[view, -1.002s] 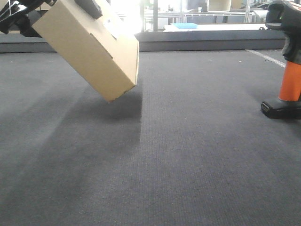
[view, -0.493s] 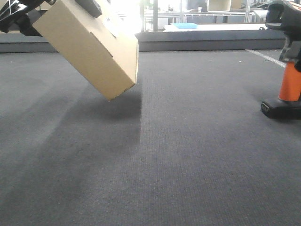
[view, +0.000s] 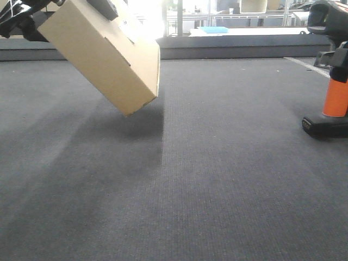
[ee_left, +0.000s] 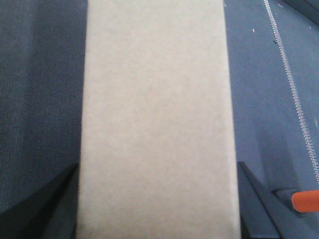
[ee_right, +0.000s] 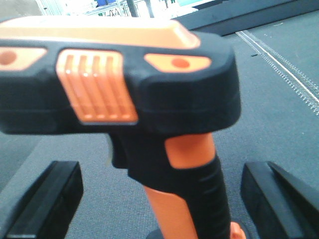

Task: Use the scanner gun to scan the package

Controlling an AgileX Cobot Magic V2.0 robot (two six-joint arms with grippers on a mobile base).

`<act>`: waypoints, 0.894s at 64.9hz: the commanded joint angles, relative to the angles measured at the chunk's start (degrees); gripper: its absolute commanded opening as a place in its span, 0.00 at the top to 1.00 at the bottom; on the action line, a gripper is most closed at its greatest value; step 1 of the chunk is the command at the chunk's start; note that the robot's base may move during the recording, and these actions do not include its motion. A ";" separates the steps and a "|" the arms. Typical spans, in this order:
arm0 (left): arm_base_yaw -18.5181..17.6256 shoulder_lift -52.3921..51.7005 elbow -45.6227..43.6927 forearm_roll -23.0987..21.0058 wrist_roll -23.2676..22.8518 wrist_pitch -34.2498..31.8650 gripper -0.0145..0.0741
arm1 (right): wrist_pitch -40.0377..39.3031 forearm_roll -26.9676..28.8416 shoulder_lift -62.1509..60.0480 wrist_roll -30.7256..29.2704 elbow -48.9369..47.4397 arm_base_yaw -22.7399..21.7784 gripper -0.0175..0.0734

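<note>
Your left gripper [ee_left: 157, 167] is clamped across the width of the package [view: 103, 54], one finger on each long side. The box hangs tilted, its lowest corner clear of the grey carpeted surface [view: 217, 179]. It looks like light cardboard with stiff faces, so you need only a modest squeeze, and more would likely dent the walls. The side-to-side grip should suit it. The left wrist view shows only a plain tan face, so I can't tell which way the label points.

The scanner gun [view: 337, 98] stands upright on its flat base at the far right, well apart from the package. Your right gripper [ee_right: 159, 172] is spread wide with a finger on either side of the orange neck, and carpet shows in the gap on both sides, so nothing is gripped.

Expect the scanner to be hard, smooth plastic and top-heavy (that bulky head sits well above the narrow neck). Close on the neck just under the head, where the black ribbed section should give some bite. A lower grip would probably let the head swing. Squeeze firmly, since it won't crush, and lift straight up so the base doesn't drag.
</note>
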 commanded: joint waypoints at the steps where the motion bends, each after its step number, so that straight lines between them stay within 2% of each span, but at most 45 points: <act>1: -0.46 -0.23 -0.05 -0.60 -0.04 -1.28 0.83 | -0.84 -0.25 0.15 -0.08 -0.68 -0.08 0.19; 18: -0.46 -0.23 -0.05 -0.60 -0.04 -1.39 0.83 | 2.79 -0.25 0.46 -0.08 -4.43 -0.08 0.19; 34: -0.46 -0.23 -0.05 -0.60 -0.04 -1.84 0.83 | 2.25 1.60 1.43 -0.08 -4.63 -0.08 0.19; 40: -0.46 -0.23 -0.05 -0.60 -0.04 -1.84 0.83 | 0.76 3.20 2.75 -0.08 -4.77 -0.08 0.19; 58: -0.46 -0.23 -0.05 -0.60 -0.04 -1.84 0.83 | -3.94 2.73 4.87 -0.08 -5.35 -0.08 0.19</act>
